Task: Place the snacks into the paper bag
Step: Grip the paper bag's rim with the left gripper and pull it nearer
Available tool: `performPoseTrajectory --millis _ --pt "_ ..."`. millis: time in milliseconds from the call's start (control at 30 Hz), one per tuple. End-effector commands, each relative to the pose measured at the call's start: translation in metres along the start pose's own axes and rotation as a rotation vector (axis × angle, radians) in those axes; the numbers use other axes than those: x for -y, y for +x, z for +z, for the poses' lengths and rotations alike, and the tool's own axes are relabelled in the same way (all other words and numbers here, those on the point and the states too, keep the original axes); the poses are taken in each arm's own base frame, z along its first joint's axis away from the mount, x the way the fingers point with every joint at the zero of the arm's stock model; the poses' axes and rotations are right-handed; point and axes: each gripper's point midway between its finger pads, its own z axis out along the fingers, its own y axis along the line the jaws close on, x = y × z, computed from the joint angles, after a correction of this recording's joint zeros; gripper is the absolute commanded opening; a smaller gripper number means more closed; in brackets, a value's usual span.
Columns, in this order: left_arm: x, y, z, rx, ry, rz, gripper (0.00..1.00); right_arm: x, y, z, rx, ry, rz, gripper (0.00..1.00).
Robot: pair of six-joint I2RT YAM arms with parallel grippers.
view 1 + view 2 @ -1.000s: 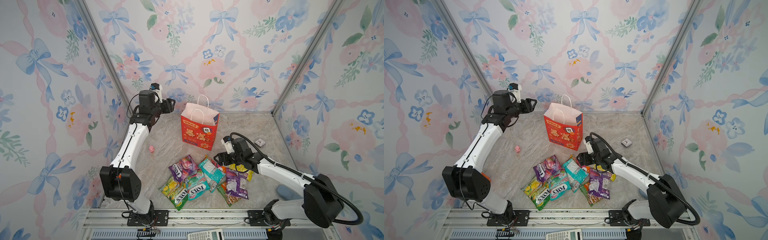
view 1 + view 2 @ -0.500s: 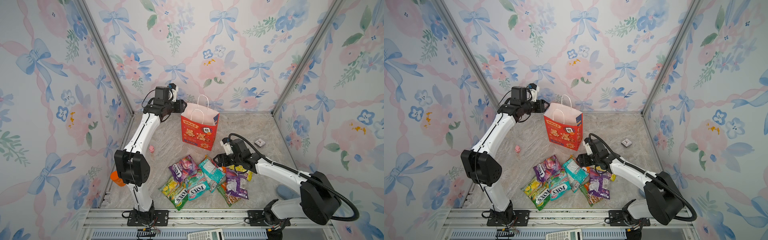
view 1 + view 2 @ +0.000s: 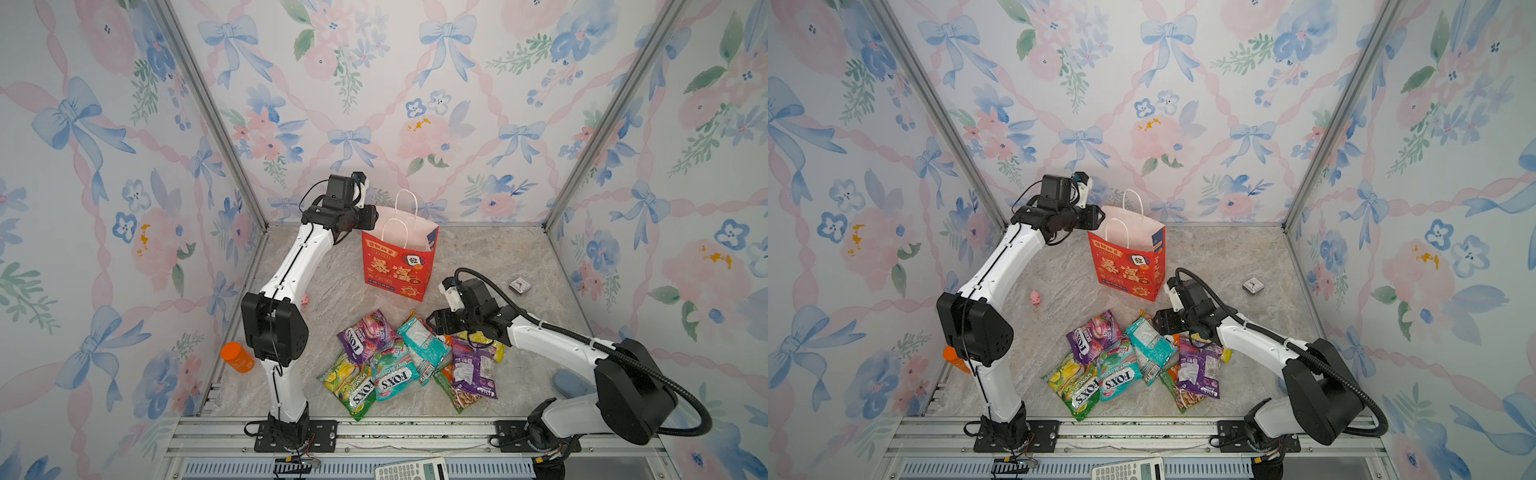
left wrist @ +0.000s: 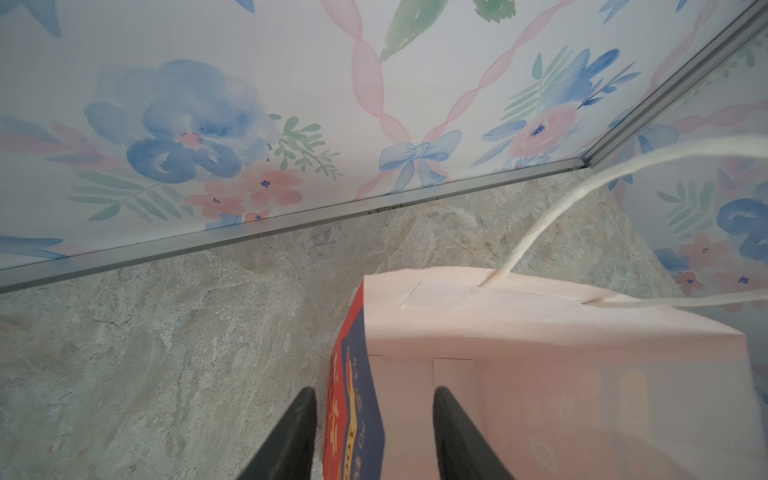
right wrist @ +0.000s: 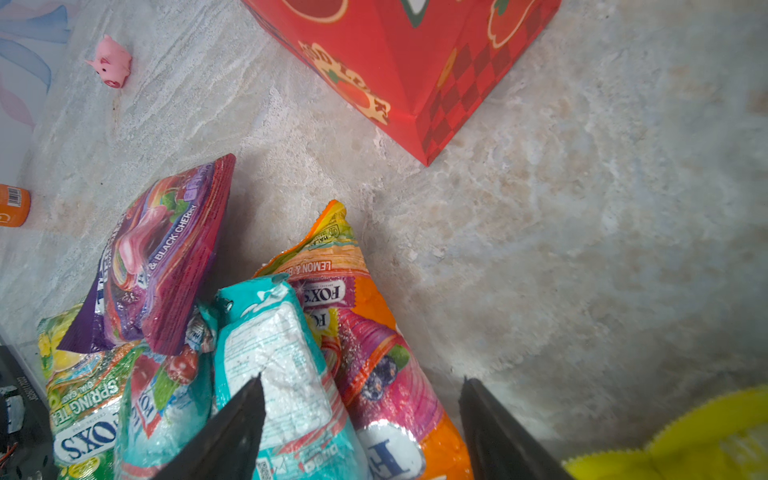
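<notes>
**Q:** What do your left fingers have?

**A:** My left gripper (image 4: 372,390) is partly open. Its two black, tapered fingers stand astride the side wall of the paper bag (image 4: 540,332). One is outside by the printed red-and-blue panel, the other inside over the smooth, pale lining. I can't see either pressing the paper. A twisted white cord handle (image 4: 540,224) arcs up from the folded rim.

**Q:** And the right?

**A:** My right gripper (image 5: 361,380) is spread wide and empty, low over the snacks (image 3: 390,374). Between its dark wedge-shaped fingers lies a crinkly teal packet (image 5: 282,365) with a white back panel. It overlaps a glossy orange packet (image 5: 374,332) with a serrated end. Further out, a purple packet (image 5: 166,257) leans tilted on the heap. A yellow packet (image 5: 685,436) with a zigzag edge lies past my other finger.

**Q:** Where is the bag, then?

**A:** In both top views it stands upright, boxy and open-mouthed, toward the back of the veined, stone-look tabletop (image 3: 498,257). The packets are all outside it, piled nearer the front.
</notes>
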Motion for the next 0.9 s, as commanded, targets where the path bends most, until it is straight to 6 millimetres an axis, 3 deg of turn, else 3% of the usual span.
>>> performPoseTrajectory --millis 0,433,667,867 --pt "-0.002 0.005 0.005 -0.026 -0.021 0.022 0.42 -0.002 0.002 0.002 -0.006 0.002 -0.024 0.74" --pt "-0.011 0.009 -0.006 -0.041 -0.086 -0.004 0.12 -0.006 -0.004 0.002 0.011 -0.009 -0.035 0.72" --pt "-0.03 0.003 -0.04 0.016 -0.224 -0.072 0.01 -0.009 -0.008 0.005 0.016 -0.022 -0.041 0.71" --pt "-0.042 0.025 -0.069 0.02 -0.308 -0.14 0.0 -0.016 -0.013 0.012 0.014 -0.065 -0.039 0.71"
